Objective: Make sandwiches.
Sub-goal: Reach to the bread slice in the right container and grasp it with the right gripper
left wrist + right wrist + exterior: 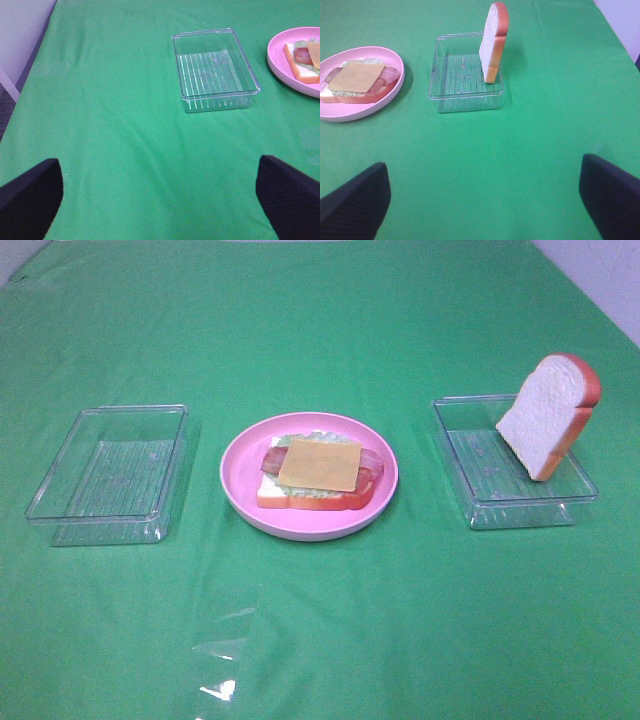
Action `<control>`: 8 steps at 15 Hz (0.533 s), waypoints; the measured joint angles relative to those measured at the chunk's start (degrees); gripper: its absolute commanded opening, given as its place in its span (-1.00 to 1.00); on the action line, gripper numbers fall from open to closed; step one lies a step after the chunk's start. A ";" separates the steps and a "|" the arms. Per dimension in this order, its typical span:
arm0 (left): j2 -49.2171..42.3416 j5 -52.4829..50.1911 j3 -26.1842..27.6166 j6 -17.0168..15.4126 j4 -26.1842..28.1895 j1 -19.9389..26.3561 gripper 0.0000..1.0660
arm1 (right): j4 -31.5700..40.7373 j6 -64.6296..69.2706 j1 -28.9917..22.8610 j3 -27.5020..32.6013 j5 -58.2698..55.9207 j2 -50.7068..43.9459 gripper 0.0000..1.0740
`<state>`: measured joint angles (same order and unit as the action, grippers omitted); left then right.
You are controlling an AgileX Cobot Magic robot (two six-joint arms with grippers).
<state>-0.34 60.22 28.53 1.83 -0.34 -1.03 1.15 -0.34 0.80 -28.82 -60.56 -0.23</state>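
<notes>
One bread slice [549,412] leans in the tray [480,502] at three o'clock of the sandwich [320,472]; both my tools [160,200] [485,200] hang spread, grasping nothing.

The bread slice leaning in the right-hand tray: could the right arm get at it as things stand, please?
Probably yes. The bread slice stands tilted against the clear tray's far edge, crust uppermost, with bare green cloth between it and the open right claw. Nothing stands in between.

Both grippers' fingers [30,197] [355,200] stand spread wide apart, holding nothing.
</notes>
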 measured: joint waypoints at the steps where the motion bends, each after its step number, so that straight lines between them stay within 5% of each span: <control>1: 0.00 0.00 0.00 0.00 0.00 0.00 0.83 | 0.00 0.00 0.00 0.00 0.00 0.00 0.83; 8: 0.00 0.00 0.00 -0.11 0.00 0.00 0.83 | 0.17 0.00 0.00 0.00 0.00 0.00 0.83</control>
<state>-0.34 60.22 28.53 1.72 -0.34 -1.03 1.32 -0.34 0.80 -28.82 -60.56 -0.23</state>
